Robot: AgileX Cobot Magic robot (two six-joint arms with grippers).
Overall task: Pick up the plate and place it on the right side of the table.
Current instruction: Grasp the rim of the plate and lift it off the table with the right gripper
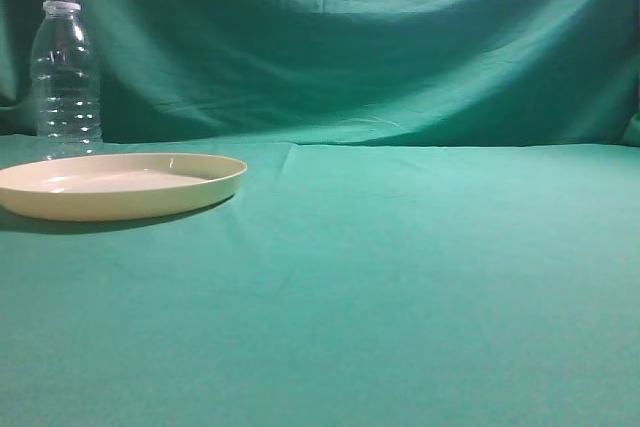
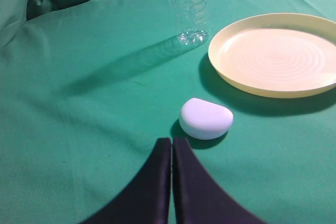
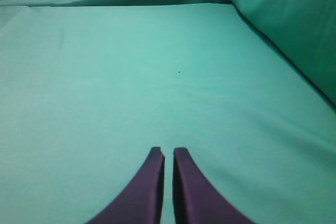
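The cream-yellow plate point(image 1: 118, 185) lies flat on the teal table point(image 1: 400, 277) at the far left of the exterior view. It also shows in the left wrist view point(image 2: 275, 53), upper right. My left gripper point(image 2: 171, 141) is shut and empty, above the cloth, well short of the plate. My right gripper point(image 3: 168, 153) is shut with a thin gap between the fingers, empty, over bare cloth. Neither gripper shows in the exterior view.
A clear ribbed plastic bottle point(image 1: 66, 72) stands upright behind the plate, also in the left wrist view point(image 2: 188, 9). A small white rounded object point(image 2: 206, 118) lies just ahead of my left fingertips. The wrinkled green backdrop point(image 1: 350, 37) rises behind the table.
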